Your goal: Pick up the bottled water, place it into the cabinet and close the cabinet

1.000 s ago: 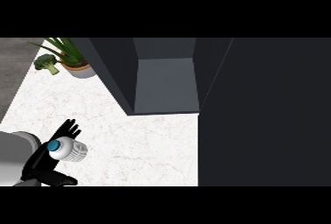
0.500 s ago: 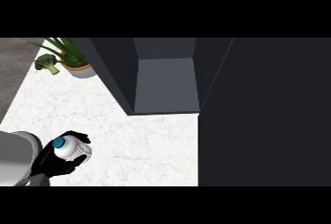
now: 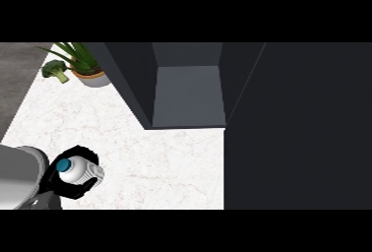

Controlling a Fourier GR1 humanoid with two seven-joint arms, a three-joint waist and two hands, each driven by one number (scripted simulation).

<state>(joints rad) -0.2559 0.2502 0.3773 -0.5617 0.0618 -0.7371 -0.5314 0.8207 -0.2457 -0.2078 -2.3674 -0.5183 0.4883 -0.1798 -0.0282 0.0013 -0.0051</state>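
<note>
Left hand [image 3: 64, 188]: I see it at the lower left of the frame, its black fingers curled round the bottled water.
Bottled water [image 3: 80, 171]: inside that grasp, blue cap facing up at me, over the lower left part of the bench.
Broccoli [image 3: 55, 70]: upper left, just beside the potted plant.
Potted plant [image 3: 88, 75]: upper left, near the cabinet's left wall.
Bench [image 3: 160, 167]: white marbled top, lower centre.
Cabinet [image 3: 189, 96]: upper centre, open, grey inside showing, well apart from the bottled water.
Dark panel [image 3: 298, 128]: fills the frame's right side.
</note>
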